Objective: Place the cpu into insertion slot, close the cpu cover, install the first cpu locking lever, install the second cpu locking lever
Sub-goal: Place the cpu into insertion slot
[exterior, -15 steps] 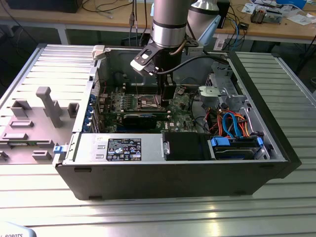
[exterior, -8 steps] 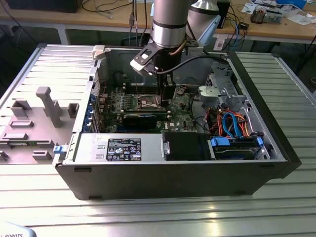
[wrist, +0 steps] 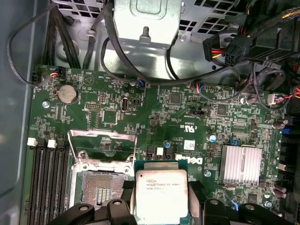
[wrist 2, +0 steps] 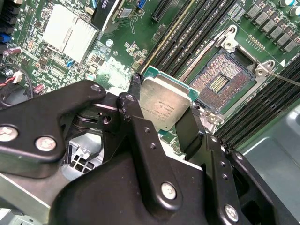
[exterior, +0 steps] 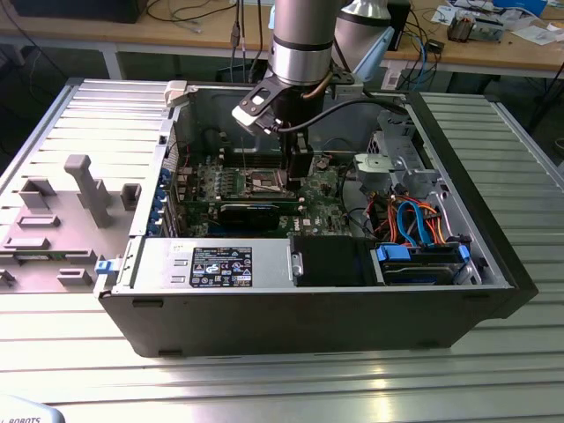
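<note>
My gripper (wrist 2: 161, 111) is shut on the cpu (wrist 2: 164, 106), a flat square chip with a silvery top and green edge, pinched between two black fingers (wrist 2: 187, 131). The chip hangs just above the green board, beside the insertion slot (wrist 2: 219, 80) and not in it. The slot lies uncovered, its dark centre and gold contacts showing. In the first wrist view the cpu (wrist: 161, 194) sits next to the insertion slot (wrist: 99, 197), and the cpu cover (wrist: 102, 139) stands swung up at the slot's far side. In the exterior view the gripper (exterior: 297, 169) reaches down into the case by the slot (exterior: 267, 182).
Long black memory slots (wrist: 49, 183) flank the socket. A finned silver heatsink (wrist: 241, 163) sits on the cpu's other side. Black cables (wrist: 140, 79) loop above the board. Drive bays with blue and orange cables (exterior: 414, 220) fill the case's exterior-view right. A grey fixture (exterior: 62, 220) stands outside the case.
</note>
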Robot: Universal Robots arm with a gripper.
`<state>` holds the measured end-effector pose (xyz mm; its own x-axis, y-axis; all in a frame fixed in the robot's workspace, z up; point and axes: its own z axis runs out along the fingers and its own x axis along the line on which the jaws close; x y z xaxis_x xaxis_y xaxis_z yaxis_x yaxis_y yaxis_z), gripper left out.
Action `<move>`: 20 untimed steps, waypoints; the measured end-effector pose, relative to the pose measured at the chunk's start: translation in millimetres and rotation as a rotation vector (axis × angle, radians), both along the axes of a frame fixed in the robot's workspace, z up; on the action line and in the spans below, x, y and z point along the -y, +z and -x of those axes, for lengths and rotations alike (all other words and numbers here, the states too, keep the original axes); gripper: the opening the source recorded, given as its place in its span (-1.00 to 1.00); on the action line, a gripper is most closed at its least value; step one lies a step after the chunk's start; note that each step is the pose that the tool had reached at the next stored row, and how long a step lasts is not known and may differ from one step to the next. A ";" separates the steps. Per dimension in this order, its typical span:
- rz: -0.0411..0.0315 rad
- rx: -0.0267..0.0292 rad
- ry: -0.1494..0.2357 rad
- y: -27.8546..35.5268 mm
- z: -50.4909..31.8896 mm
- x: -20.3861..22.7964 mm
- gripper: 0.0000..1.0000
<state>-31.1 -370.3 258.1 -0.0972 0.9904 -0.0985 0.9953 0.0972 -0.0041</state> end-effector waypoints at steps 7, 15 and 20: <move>0.0014 0.0000 -0.008 -0.1 0.0 0.0 0.08; 0.0033 0.0000 -0.019 -0.3 0.0 0.0 0.08; 0.0043 0.0001 -0.028 -0.4 0.0 0.0 0.08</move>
<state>-31.1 -370.3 257.7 -0.0692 0.9923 -0.1028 0.9976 0.0691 -0.0044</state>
